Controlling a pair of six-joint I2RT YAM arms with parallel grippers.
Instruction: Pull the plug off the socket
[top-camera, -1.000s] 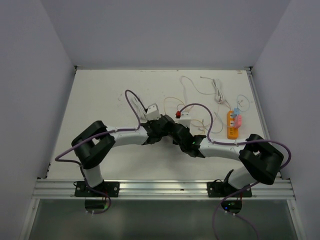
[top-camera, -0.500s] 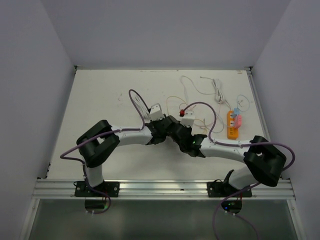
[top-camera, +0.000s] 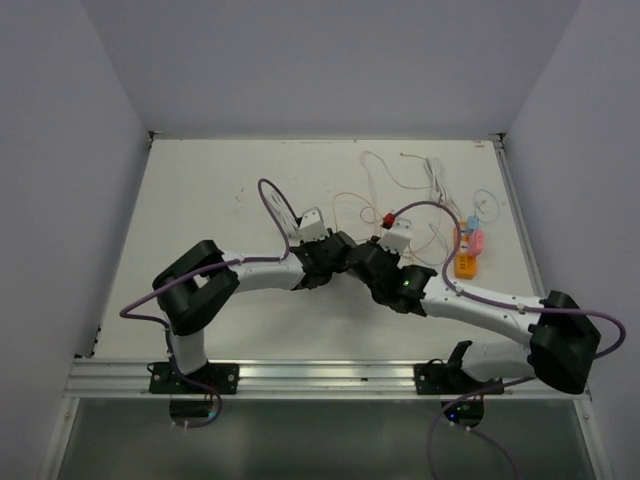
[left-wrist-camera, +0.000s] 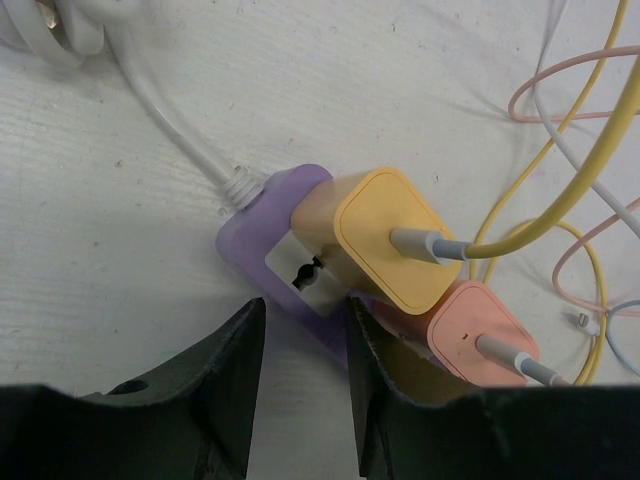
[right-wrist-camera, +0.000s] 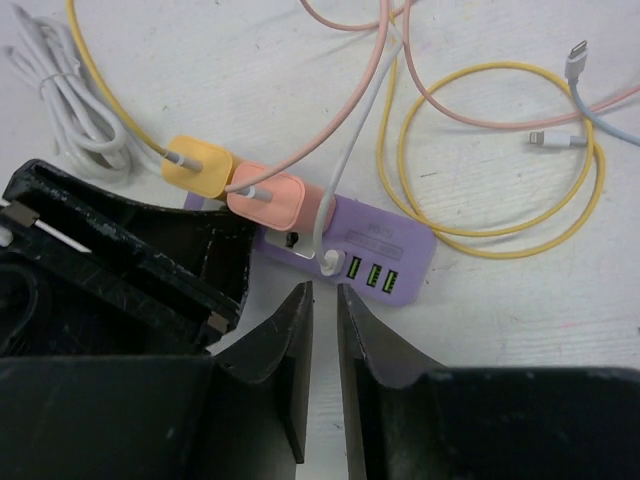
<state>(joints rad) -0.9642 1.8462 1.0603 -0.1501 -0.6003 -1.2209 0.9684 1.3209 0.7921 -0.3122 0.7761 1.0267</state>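
Note:
A purple power strip (left-wrist-camera: 262, 236) lies on the white table, with a yellow plug (left-wrist-camera: 385, 240) and a pink plug (left-wrist-camera: 480, 335) pushed into it. My left gripper (left-wrist-camera: 305, 308) is open and empty just short of the strip's cable end, its right finger (left-wrist-camera: 385, 390) beside the pink plug. In the right wrist view the strip (right-wrist-camera: 385, 245) carries the yellow plug (right-wrist-camera: 195, 165), the pink plug (right-wrist-camera: 270, 197) and a white USB lead (right-wrist-camera: 328, 262). My right gripper (right-wrist-camera: 322, 292) is shut with a thin gap, empty, just short of the strip. The arms hide the strip in the top view.
Yellow, pink and white cables (right-wrist-camera: 480, 150) loop on the table beyond the strip. A coiled white cord (right-wrist-camera: 60, 100) lies at the left. An orange power strip (top-camera: 464, 250) with pink and blue plugs lies at the right. The left gripper body (right-wrist-camera: 110, 270) sits close to my right fingers.
The right arm has swung to the right, and its wrist has shifted right and slightly away from the left gripper. The left arm has barely moved.

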